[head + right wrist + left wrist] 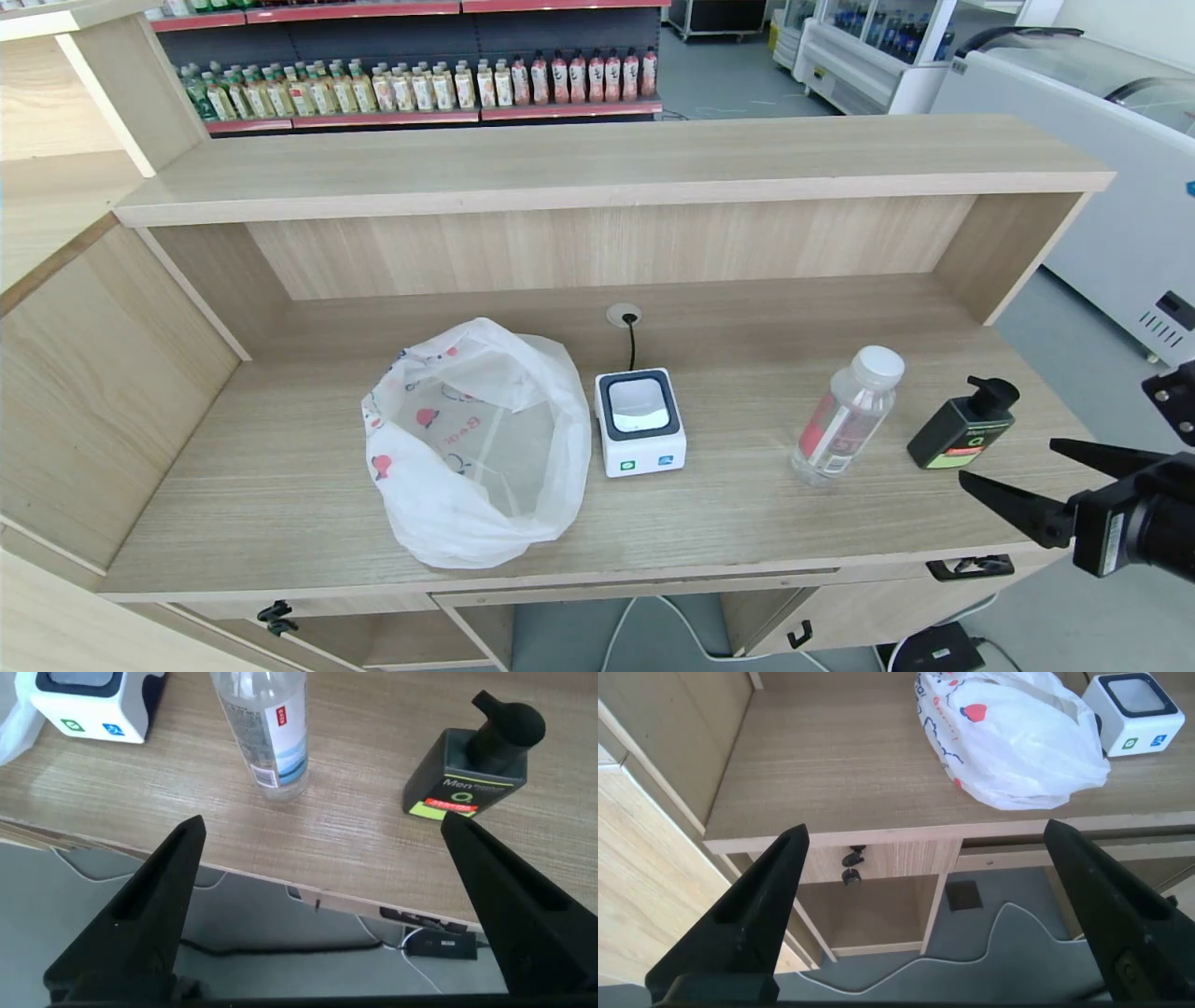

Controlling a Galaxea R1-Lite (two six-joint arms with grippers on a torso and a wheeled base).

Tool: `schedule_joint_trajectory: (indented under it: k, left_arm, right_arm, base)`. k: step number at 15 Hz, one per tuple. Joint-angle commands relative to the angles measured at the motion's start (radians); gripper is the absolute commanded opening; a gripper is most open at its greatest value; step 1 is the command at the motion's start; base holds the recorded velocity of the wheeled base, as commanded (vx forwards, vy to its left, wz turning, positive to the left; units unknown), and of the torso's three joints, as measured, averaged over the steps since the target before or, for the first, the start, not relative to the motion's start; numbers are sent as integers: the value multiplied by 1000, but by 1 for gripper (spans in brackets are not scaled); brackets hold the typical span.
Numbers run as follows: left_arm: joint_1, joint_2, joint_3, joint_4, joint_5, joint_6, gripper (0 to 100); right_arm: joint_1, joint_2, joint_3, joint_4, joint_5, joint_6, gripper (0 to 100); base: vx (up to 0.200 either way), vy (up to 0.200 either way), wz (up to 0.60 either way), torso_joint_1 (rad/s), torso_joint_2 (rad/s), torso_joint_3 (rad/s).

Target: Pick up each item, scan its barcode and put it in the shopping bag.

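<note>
Farthest left, before the front edge of the light wooden table [747,532]: left hand [926,831], released, black fingers spread wide, nothing between them. On the table's left half: crumpled white plastic shopping bag with red print [467,537], mouth gaping upward, nothing visible inside. Just beside it on the right, touching or not impossible to tell: small white cube-shaped barcode scanner with a dark-framed window on top [639,422], with a black cable [633,345] running back to a round hole in the tabletop. Well apart, further right: clear plastic water bottle with white cap and red-and-white label [845,420], upright. Near it, close to the table's right end: squat dark pump bottle with black nozzle and green-and-red label [962,431], also upright, apart from the water bottle. Farthest right, off the table's front right corner: right hand [1007,461], likewise released, two black fingers parted, grasping nothing, tips pointing toward the pump bottle. Beyond the table: store shelves lined with drink bottles [420,89].
</note>
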Motion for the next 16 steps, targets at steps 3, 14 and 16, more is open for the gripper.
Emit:
schedule_joint_trajectory:
  k: [3, 14, 16]
  left_arm:
    - [-1, 0, 0, 0, 0, 0, 100]
    - [1, 0, 0, 0, 0, -1, 100]
    - [1, 0, 0, 0, 0, 0, 100]
  right_arm:
    - [4, 178, 17, -156, 11, -18, 100]
    - [68, 534, -12, -526, 201, -79, 100]
    - [71, 581, -26, -570, 201, -94, 100]
  base:
    - [0, 0, 0, 0, 0, 0]
    - [0, 0, 0, 0, 0, 0]
    - [0, 0, 0, 0, 0, 0]
